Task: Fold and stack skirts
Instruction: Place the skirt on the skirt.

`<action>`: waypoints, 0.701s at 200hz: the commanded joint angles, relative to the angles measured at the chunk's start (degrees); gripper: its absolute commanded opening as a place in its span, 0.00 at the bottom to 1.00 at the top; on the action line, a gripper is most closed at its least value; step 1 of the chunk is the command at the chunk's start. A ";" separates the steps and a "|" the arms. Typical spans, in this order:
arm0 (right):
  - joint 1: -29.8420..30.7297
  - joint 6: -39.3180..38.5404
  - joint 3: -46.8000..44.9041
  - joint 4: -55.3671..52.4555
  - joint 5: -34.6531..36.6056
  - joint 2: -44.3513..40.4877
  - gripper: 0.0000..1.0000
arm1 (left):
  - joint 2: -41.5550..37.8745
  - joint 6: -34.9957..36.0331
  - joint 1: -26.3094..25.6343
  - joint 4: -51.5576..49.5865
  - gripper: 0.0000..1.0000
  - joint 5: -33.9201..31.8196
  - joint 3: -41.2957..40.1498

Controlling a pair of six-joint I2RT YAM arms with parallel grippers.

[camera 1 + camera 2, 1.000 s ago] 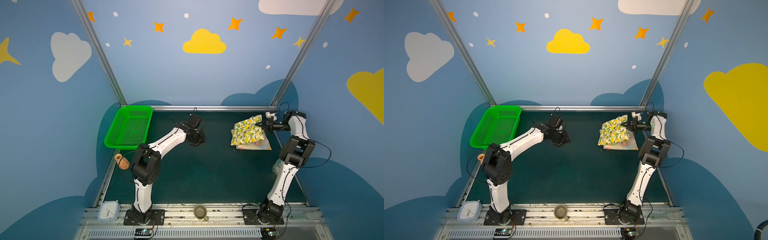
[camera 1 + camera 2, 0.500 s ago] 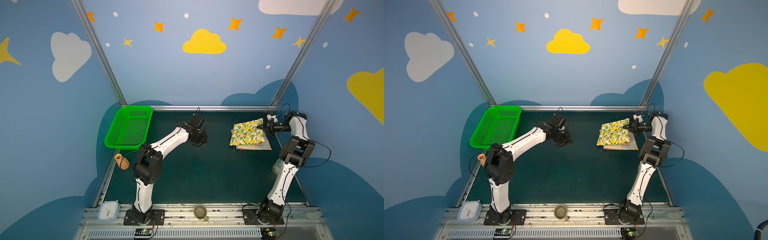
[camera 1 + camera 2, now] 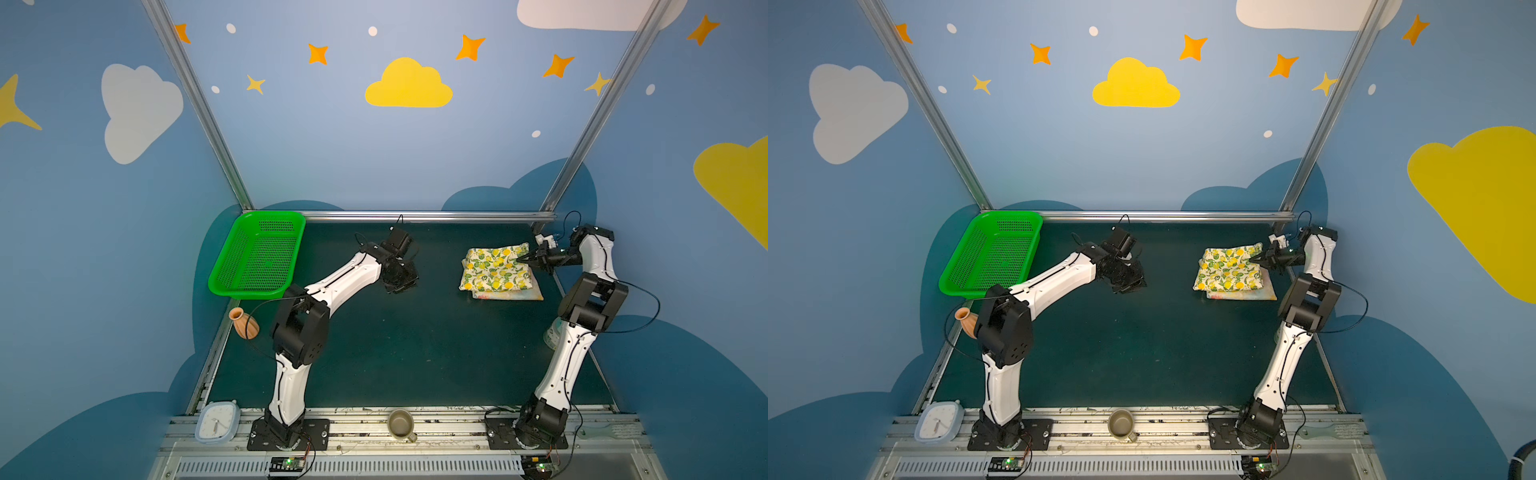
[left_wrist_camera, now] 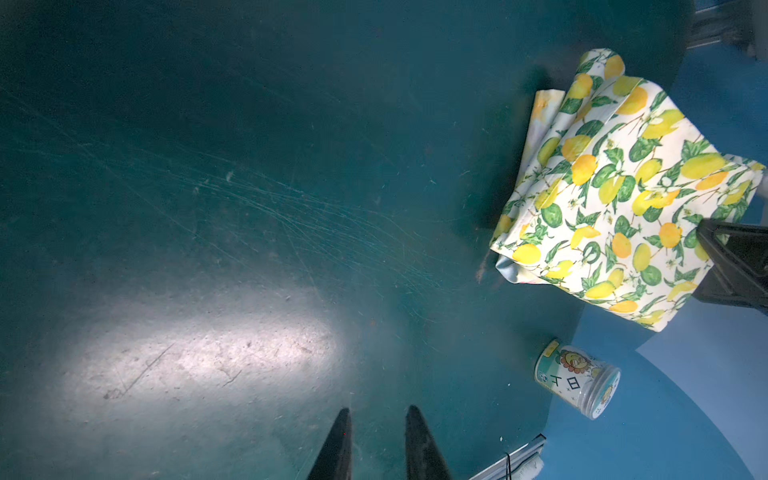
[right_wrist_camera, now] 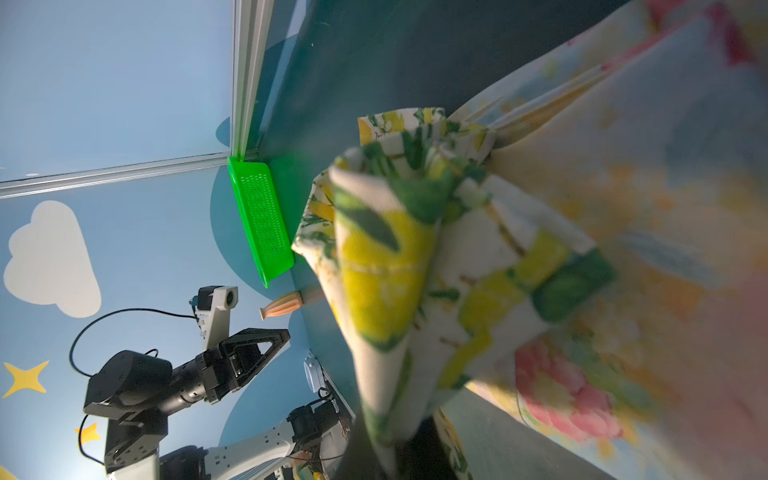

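We see the lemon skirt (image 3: 494,270) folded and lying on the floral skirt (image 3: 515,294), far right on the tabletop (image 3: 415,353). The stack looks nearly done! The right claw (image 3: 524,258) pinches the lemon skirt's corner. The left claw (image 4: 379,415) hangs slightly spread and empty. What's left, we judge: release and tidy.

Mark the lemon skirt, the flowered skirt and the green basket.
lemon skirt (image 3: 494,270), in a top view, middle of its upper face.
flowered skirt (image 3: 521,294), in a top view, strip showing below the lemon one.
green basket (image 3: 266,259), in a top view, mesh floor.
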 commanded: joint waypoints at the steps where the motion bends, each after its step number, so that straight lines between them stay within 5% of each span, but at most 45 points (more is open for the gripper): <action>1: -0.84 0.12 1.95 -1.70 1.86 1.34 0.00 | 0.81 0.49 -0.25 -2.13 0.25 -0.77 1.42; 140: -0.32 0.17 4.58 -0.66 11.91 1.63 0.00 | 1.91 0.20 -0.71 -2.84 0.24 -1.03 1.77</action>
